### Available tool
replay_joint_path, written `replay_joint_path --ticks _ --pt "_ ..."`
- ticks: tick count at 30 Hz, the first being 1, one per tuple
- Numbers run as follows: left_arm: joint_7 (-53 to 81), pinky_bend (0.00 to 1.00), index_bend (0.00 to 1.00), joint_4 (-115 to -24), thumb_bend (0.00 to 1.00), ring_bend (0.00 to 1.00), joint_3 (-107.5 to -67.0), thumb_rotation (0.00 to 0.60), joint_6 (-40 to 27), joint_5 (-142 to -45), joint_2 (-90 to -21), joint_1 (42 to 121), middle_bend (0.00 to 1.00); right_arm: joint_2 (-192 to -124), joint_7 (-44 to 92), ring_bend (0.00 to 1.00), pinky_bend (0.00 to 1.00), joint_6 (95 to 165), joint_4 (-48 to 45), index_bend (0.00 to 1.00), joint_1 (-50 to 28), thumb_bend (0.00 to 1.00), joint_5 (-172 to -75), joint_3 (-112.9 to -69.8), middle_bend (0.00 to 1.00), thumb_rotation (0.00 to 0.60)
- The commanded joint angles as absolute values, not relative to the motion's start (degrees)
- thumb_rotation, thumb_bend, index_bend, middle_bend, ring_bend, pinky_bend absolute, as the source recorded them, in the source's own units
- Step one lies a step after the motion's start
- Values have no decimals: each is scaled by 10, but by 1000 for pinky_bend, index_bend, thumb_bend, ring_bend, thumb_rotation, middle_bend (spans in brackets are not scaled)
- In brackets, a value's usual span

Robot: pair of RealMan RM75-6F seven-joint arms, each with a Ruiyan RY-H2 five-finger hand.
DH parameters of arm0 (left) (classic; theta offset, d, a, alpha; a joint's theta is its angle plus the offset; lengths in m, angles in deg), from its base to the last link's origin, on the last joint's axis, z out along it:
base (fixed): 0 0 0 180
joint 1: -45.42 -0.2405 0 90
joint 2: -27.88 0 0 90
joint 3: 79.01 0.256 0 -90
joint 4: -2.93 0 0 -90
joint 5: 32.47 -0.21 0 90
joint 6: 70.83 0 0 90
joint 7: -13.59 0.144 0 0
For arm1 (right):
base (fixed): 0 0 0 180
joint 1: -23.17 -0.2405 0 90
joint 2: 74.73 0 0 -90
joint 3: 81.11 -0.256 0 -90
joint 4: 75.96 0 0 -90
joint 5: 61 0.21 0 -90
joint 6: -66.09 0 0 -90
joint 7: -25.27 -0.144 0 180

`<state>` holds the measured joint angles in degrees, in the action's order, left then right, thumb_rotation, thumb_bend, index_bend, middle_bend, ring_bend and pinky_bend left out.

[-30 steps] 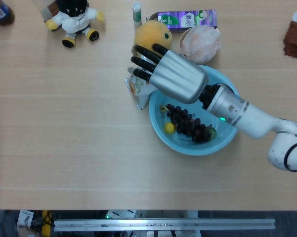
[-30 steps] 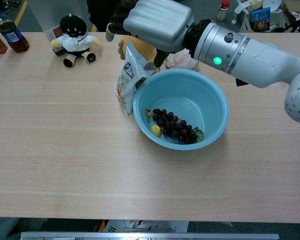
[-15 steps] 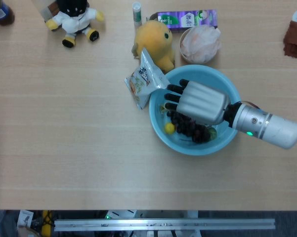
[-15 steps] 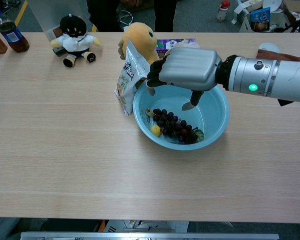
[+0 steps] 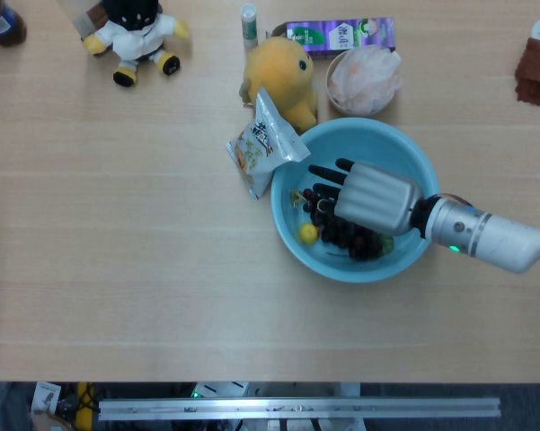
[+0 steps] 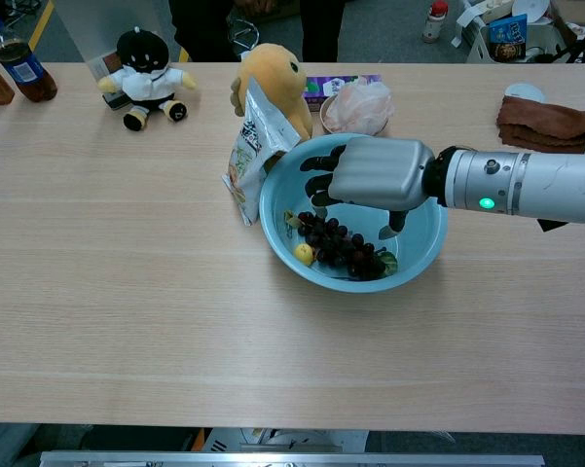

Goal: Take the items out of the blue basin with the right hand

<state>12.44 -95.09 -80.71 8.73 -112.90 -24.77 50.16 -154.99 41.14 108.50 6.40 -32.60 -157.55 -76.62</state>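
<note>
Right silver robot hand, fingers spread and holding nothing, over dark purple grape bunch inside round blue plastic basin; small yellow fruit beside grapes.

A wide table of pale wood grain fills both views. Along its near edge, at 6 o'clock, runs a metal rail. Beyond the far edge is dark grey floor.

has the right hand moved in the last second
Yes. The right hand was over the basin's upper-left rim by the snack bag; it has swung back and down inside the blue basin, open over the grapes.
</note>
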Motion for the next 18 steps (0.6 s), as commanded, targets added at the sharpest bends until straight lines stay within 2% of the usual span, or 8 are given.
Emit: replay_joint_path --ticks 1,7,18 --pt "124 163 357 -951 358 259 -807 600 87 -1130 -248 502 228 -1559 423 1 175 1082 58 335 -319 16 -1571 -762 167 600" --pt "122 163 357 -950 358 259 -807 600 87 -1131 -249 502 228 -1579 455 0 58 1081 47 319 -306 8 -1554 -766 106 600" --pt "120 163 357 -947 358 259 -806 600 85 -1131 -250 503 228 -1620 533 0 34 1101 30 308 -277 0 -1524 -780 81 600"
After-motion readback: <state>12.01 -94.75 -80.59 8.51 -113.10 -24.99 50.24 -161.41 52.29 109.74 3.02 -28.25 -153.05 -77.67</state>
